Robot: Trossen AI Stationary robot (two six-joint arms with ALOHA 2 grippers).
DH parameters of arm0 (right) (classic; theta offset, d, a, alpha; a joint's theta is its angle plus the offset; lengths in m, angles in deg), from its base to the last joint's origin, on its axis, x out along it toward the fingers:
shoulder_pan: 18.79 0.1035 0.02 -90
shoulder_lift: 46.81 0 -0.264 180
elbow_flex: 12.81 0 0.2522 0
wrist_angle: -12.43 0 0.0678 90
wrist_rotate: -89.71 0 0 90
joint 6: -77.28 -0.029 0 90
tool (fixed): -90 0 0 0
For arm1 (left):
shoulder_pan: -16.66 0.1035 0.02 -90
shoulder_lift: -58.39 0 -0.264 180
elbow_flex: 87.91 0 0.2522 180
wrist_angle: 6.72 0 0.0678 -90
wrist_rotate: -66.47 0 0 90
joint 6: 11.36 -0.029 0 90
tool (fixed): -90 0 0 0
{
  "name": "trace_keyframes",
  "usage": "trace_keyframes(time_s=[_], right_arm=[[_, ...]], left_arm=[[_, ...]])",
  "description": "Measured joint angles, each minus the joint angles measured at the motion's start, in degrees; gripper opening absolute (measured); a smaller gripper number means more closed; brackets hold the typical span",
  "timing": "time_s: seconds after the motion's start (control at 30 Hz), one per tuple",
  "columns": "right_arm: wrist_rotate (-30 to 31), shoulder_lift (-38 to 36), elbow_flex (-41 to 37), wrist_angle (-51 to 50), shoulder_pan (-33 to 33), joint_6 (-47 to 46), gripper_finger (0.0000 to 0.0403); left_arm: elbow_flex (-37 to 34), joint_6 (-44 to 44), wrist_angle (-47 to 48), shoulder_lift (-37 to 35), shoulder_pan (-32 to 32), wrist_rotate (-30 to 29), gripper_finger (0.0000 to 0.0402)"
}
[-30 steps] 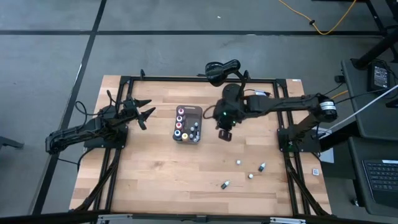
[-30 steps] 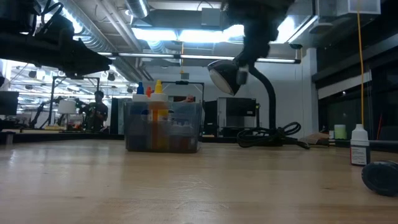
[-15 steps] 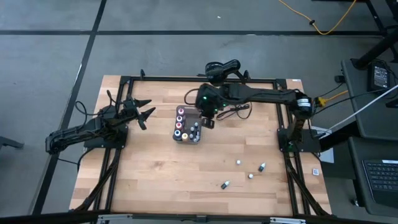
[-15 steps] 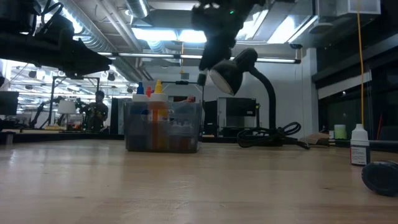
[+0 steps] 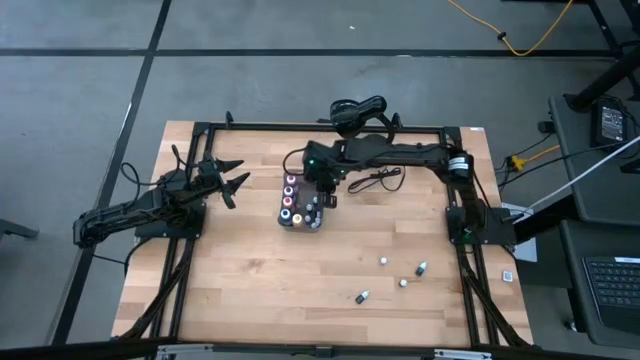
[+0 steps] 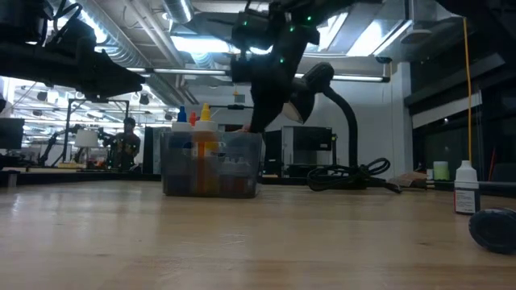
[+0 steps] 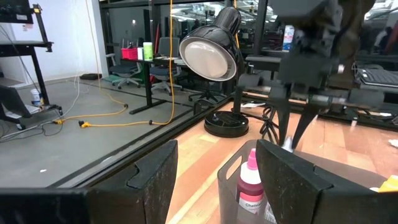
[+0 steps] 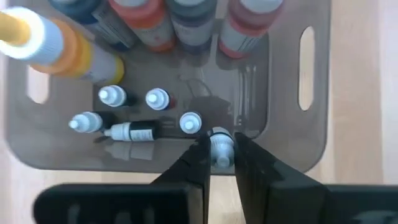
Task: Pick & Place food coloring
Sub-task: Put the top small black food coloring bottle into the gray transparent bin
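Hovering over the gray tray [image 5: 318, 180], with the right gripper [image 8: 221, 155] pinched nearly closed on one small white-capped bottle of food coloring [image 8: 219, 144], poised just above the tray's floor beside four other little upright droppers [image 8: 155, 98] and one lying on its side [image 8: 134, 131]. Waiting well off to the tray's left, the left gripper [image 5: 232, 182] spread partly apart and carrying nothing. Risking, on release, a bottle tipping over against its near neighbours, since gripped close to the cap and let go from any height; also risking a nudge from the fingers knocking the standing droppers down like the fallen one. Crowding further toward the tall bottles [image 8: 146, 22] along the tray's far row, so drifting that way and clipping one seems possible. Leaving four more small bottles [image 5: 403, 282] loose on the table well to the tray's lower right, each still needing the same careful trip.
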Motion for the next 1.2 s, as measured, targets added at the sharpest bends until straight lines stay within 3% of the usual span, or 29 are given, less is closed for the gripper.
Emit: trace_keyframes(time_s=[1.2], right_arm=[[-0.41, 7.28, -0.09, 6.68, -2.73, 6.57, 0.0055]], left_arm=[[0.0, 0.0, 0.0, 0.0, 0.0, 0.0, 0.0212]])
